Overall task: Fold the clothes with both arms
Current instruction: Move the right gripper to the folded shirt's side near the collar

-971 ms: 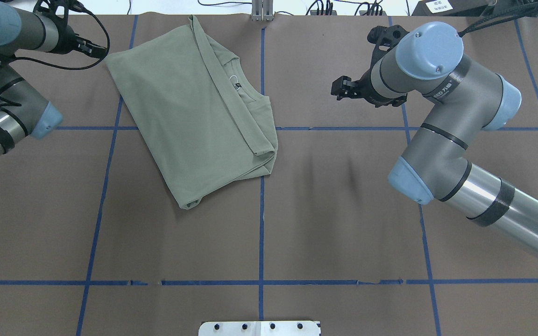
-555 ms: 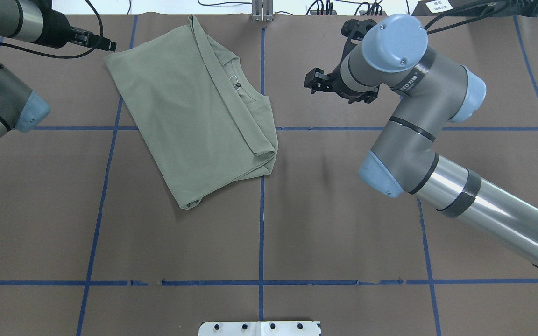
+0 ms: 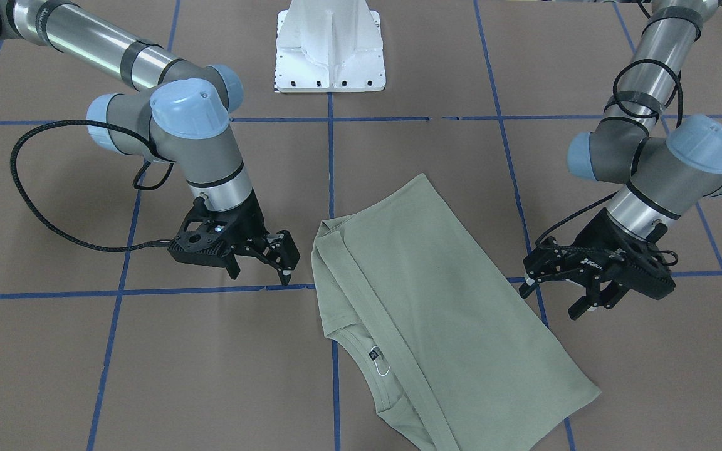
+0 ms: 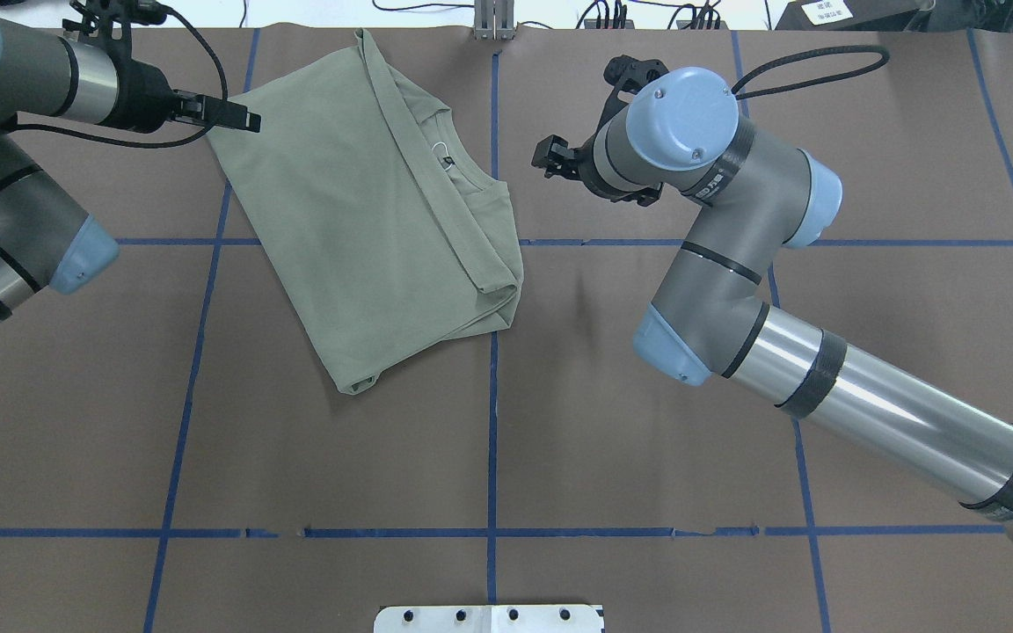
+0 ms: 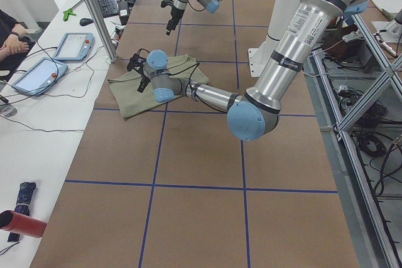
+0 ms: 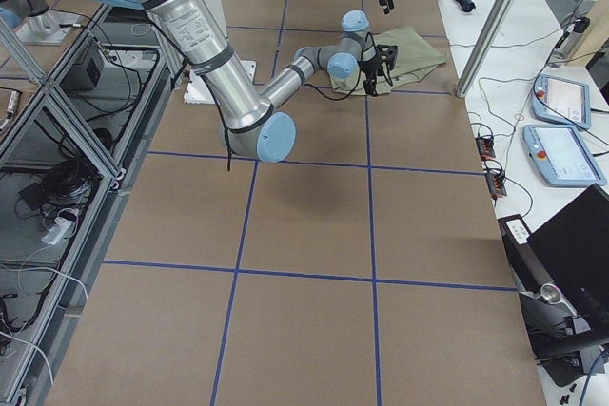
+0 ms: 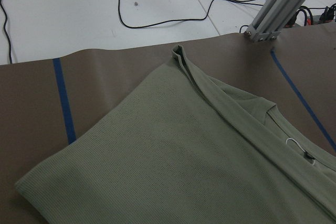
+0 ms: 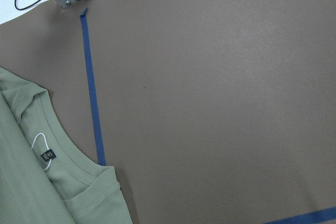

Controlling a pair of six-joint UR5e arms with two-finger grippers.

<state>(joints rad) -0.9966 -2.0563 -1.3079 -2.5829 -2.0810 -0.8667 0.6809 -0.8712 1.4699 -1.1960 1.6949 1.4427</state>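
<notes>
The sage-green shirt (image 4: 366,211) lies folded on the brown table, its collar and black neck label (image 4: 448,161) toward the right. It also shows in the front view (image 3: 442,313). My left gripper (image 4: 243,119) hovers at the shirt's far-left corner, open and empty; in the front view (image 3: 552,299) its fingers are spread beside the shirt's edge. My right gripper (image 4: 546,163) is open and empty over bare table, right of the collar and apart from it; it also shows in the front view (image 3: 261,275). The left wrist view shows the shirt (image 7: 184,156) close below.
The white pedestal base (image 3: 329,50) stands at the robot's side of the table. An aluminium post (image 4: 493,22) and cables sit at the far edge. Blue tape lines (image 4: 492,440) cross the table. Operator tablets (image 6: 566,154) lie on a side bench.
My right gripper has swung left toward the shirt's collar side. My left gripper has moved right to the shirt's far-left corner. The shirt has not moved.
</notes>
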